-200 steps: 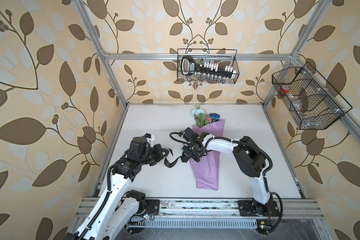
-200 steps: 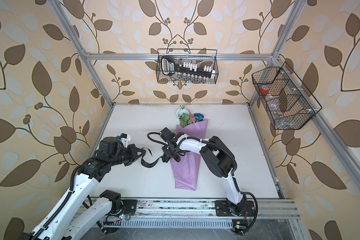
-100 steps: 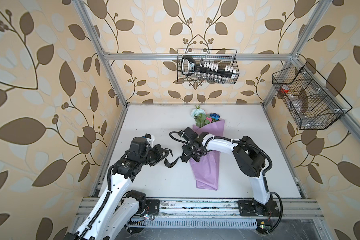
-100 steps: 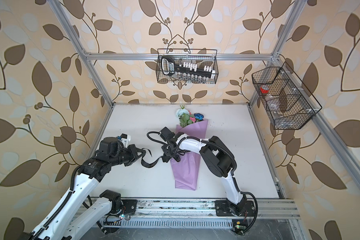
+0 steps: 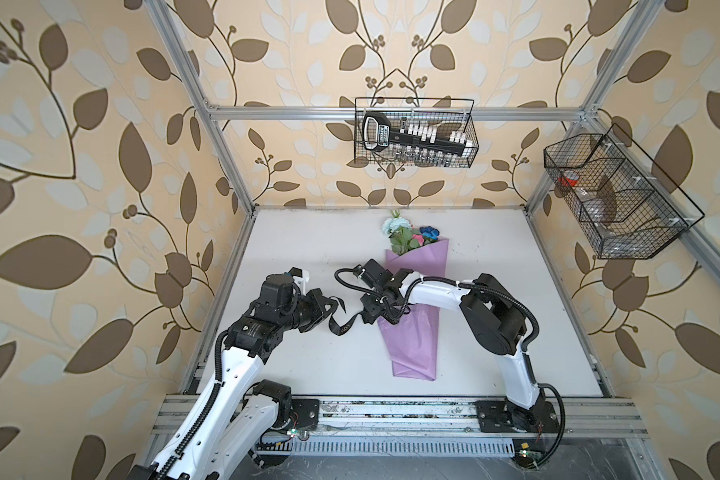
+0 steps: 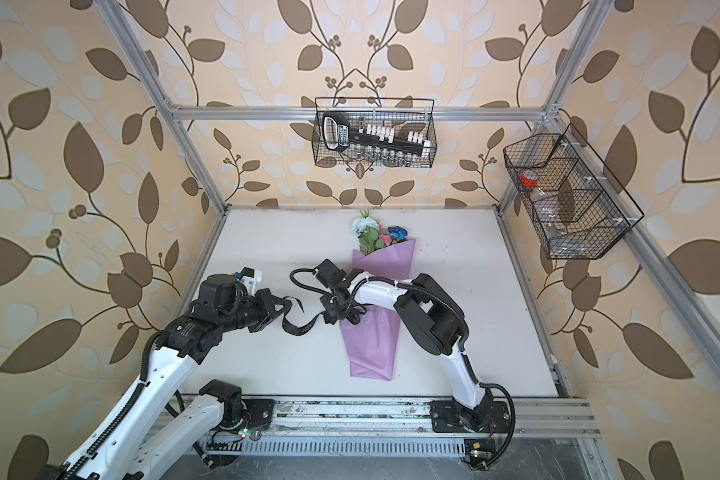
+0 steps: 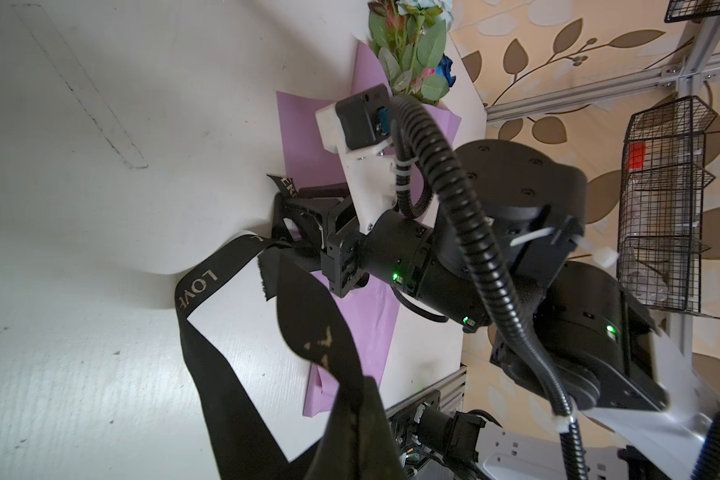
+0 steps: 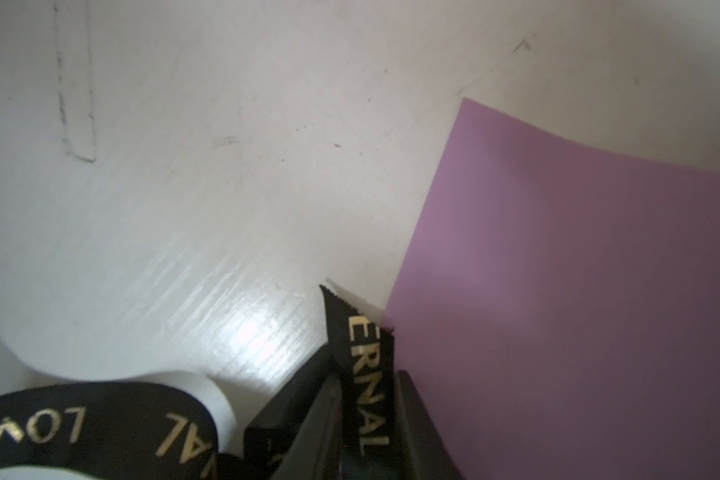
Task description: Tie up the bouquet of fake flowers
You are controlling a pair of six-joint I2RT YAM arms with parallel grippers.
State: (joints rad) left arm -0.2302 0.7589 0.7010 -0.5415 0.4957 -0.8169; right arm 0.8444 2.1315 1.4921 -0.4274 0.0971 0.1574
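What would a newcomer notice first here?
The lilac-wrapped bouquet of fake flowers lies mid-table, blooms toward the back wall. A black ribbon sags from the left gripper to the right gripper at the wrap's edge. A wire basket hangs on the back wall.

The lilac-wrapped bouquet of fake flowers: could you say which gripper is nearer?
Right. In both top views the right gripper meets the bouquet edge; the left gripper sits apart, further left.

One bouquet (image 5: pixel 412 345), one black ribbon (image 5: pixel 341 326), two wire baskets (image 5: pixel 412 99) (image 5: pixel 641 232), two arms (image 5: pixel 242 365) (image 5: pixel 433 291).
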